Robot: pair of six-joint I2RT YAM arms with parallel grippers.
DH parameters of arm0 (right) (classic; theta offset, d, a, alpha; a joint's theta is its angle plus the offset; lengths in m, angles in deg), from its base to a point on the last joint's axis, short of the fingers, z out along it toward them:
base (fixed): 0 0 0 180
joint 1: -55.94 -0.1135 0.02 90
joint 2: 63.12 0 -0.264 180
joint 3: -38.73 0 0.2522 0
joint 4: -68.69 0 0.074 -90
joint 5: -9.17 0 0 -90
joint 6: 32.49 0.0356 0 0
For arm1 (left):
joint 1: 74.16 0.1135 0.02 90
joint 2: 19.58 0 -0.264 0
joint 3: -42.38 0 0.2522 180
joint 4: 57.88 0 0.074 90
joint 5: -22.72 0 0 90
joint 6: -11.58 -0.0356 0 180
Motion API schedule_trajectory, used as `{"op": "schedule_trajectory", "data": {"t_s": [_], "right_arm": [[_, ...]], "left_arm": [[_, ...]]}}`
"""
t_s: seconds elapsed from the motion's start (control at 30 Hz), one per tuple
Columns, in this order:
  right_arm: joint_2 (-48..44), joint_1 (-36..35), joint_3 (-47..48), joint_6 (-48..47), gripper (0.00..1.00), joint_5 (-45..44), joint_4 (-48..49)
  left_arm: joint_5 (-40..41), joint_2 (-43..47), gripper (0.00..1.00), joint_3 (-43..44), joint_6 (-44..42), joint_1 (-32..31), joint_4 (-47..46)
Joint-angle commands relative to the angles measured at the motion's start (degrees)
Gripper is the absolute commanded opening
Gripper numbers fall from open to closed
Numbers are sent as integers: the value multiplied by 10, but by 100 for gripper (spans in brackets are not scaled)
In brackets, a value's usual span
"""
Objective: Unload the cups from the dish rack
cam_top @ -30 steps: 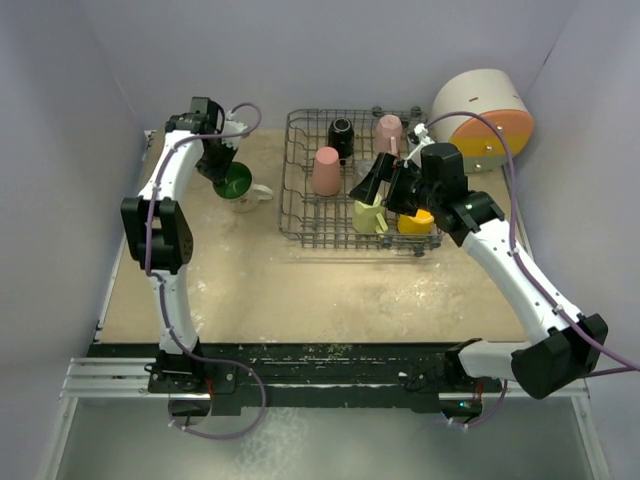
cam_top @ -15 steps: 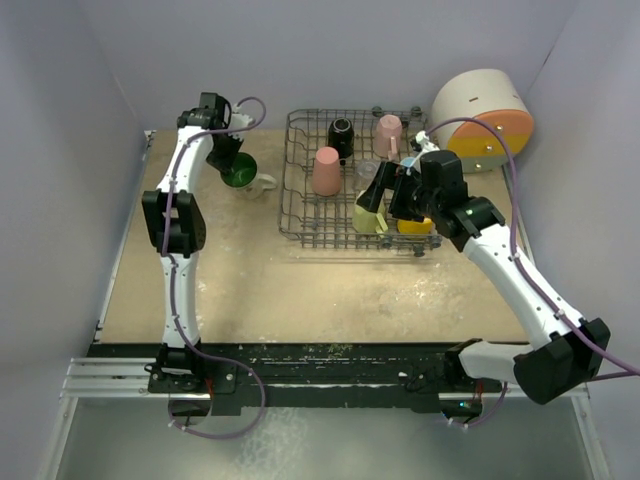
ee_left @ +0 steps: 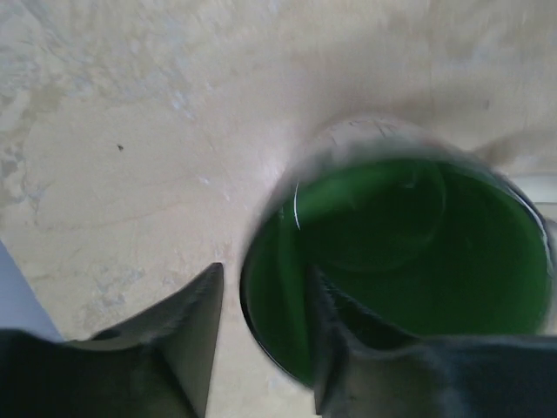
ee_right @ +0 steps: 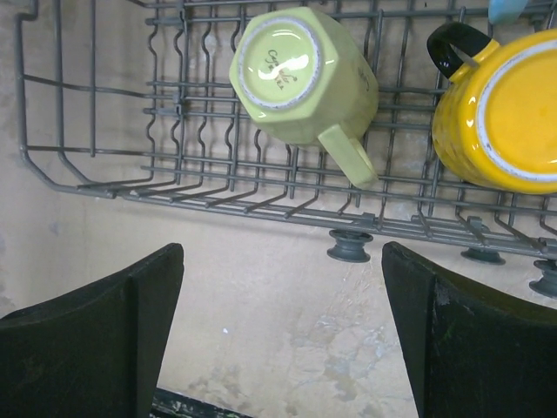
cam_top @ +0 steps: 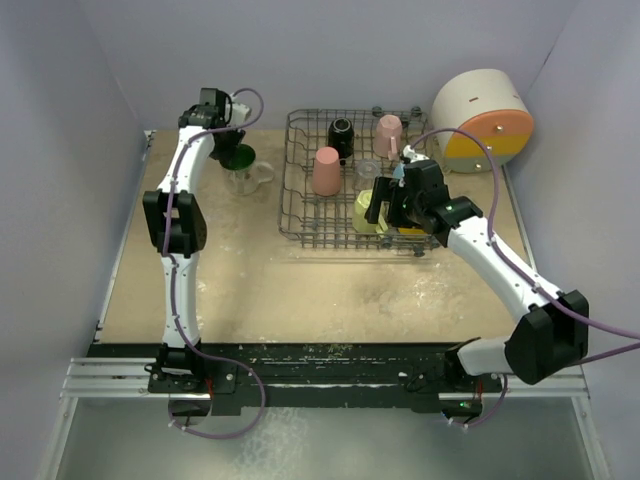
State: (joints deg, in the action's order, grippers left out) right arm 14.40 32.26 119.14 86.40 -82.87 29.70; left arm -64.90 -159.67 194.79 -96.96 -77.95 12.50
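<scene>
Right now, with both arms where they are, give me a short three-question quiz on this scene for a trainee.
1. True or false: the green mug stands on the table, outside the rack.
2. The right fingers are: A) shut on a yellow mug; B) open, near the rack's front edge; C) inside a tumbler.
3. Fill in: in the right wrist view, the pale green mug shows its ____.
Key: 1 true; 2 B; 3 base.
</scene>
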Motion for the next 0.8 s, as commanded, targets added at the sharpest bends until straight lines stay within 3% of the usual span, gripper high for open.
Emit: {"op": "schedule_trajectory", "data": {"t_s": [0.0, 0.23, 0.47, 0.6, 0.63, 0.77], "right_arm": [[3, -4, -4, -20, 96, -15, 35], [28, -8, -1, -44, 93, -35, 44], [75, -13, 14, -74, 84, -60, 56], [109, -15, 28, -79, 79, -83, 66], [119, -15, 33, -78, 78, -89, 66], [166, -15, 54, -78, 70, -72, 50]], "left_arm": [[-7, 21, 52, 23, 47, 3, -96], [-41, 45, 55, 18, 48, 3, -113], [-79, 116, 58, -12, 37, 4, -126], [-92, 192, 71, -38, 31, 4, -119], [-99, 217, 96, -56, 34, 5, -121], [-145, 327, 99, -160, 44, 6, -122]]}}
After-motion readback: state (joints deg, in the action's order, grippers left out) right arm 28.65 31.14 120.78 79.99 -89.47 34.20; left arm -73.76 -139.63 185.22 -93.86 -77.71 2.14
